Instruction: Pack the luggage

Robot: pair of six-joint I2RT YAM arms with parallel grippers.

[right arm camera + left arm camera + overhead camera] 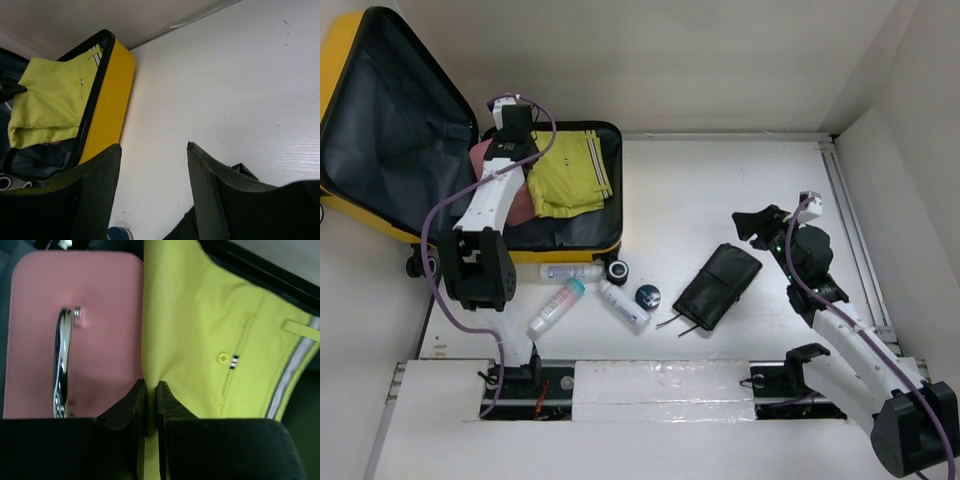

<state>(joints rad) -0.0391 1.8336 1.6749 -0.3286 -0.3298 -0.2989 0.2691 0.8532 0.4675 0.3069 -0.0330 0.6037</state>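
**Still packing: one case open, five items left on the table**

We count one luggage [582,240], the yellow suitcase, lying open at ten o'clock on the table [720,190], its lid propped against the left wall. Inside we see one lime-yellow garment [568,170] and one pink case [75,335] with a metal handle, side by side and touching. Our left gripper [151,390] reaches into the suitcase, its jaws pressed together and pinching a fold of the garment's edge. Our right gripper [154,150] hovers above the table at three o'clock, jaws spread, holding nothing. On the table at six o'clock we count three bottles [556,306], one small round jar [647,296] and one black pouch [717,285].
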